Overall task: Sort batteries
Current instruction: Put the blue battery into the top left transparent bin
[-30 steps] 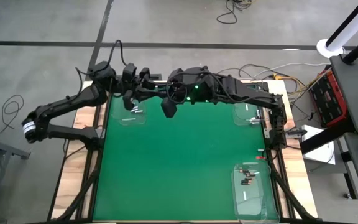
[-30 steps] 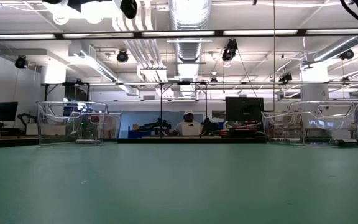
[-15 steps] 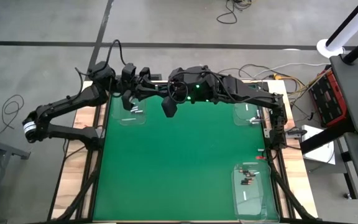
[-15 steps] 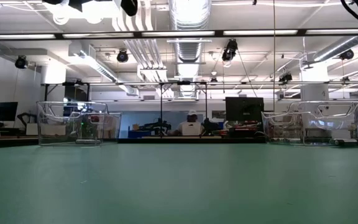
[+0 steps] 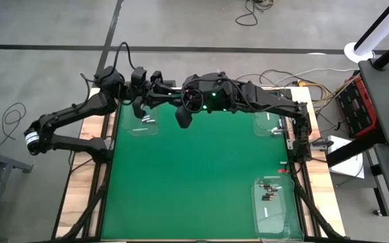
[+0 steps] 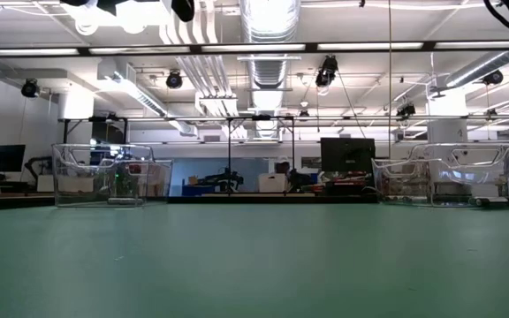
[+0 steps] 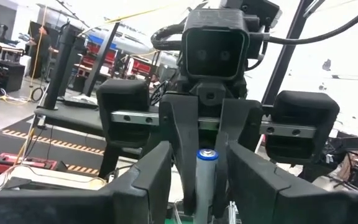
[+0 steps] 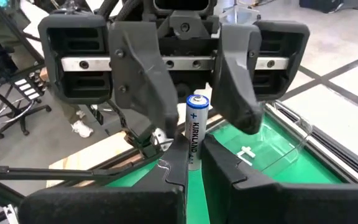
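Note:
Above the table's far left, my two grippers meet nose to nose. My right gripper (image 8: 194,157) is shut on a whitish battery (image 8: 195,127) printed KIRKLAND. My left gripper (image 7: 199,165) is open, its fingers (image 8: 146,84) standing on either side of that battery's free plus end without touching it. In the high view the meeting place (image 5: 158,89) lies over the far-left clear tray (image 5: 144,128). More batteries (image 5: 270,192) lie on the floor of the near-right tray. My right gripper pinches the battery's lower end (image 8: 193,160) between its two fingertips. The fingers come roughly level from the table's right. The battery sticks out beyond them toward my left gripper, plus end (image 8: 197,101) foremost, lifted clear of the table.
One or two whitish batteries (image 5: 147,119) lie in the far-left tray, and another (image 5: 273,122) in the far-right tray (image 5: 270,120). The green mat (image 5: 194,175) lies between the trays. In the low view both far trays (image 6: 111,175) (image 6: 440,180) stand at the mat's far edge.
My left gripper has shifted slightly at the meeting place while my right gripper keeps the battery still. A person seated in the room behind the table has gone out of sight.

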